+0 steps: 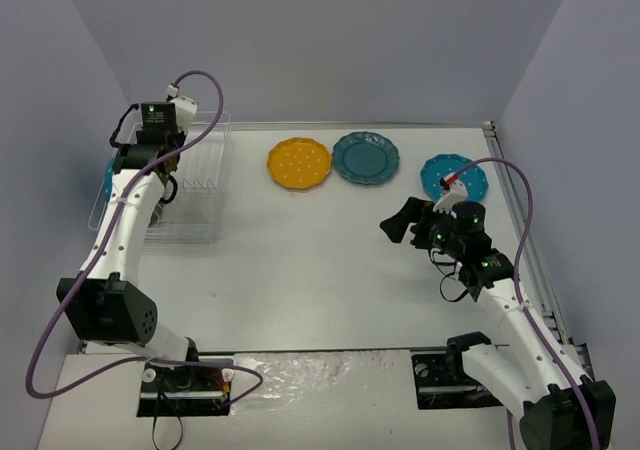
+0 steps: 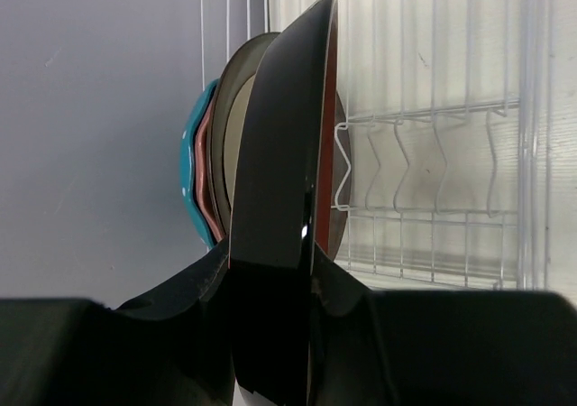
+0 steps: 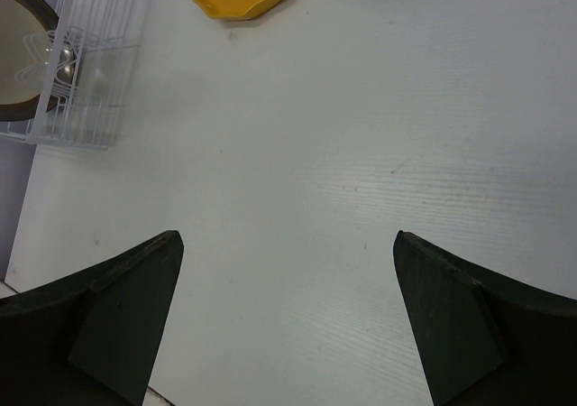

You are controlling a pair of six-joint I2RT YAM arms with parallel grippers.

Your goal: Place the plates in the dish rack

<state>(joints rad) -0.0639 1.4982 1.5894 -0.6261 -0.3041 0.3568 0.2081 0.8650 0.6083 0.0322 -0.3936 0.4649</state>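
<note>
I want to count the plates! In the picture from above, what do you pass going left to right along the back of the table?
dish rack → yellow plate → dark teal plate → bright blue plate
</note>
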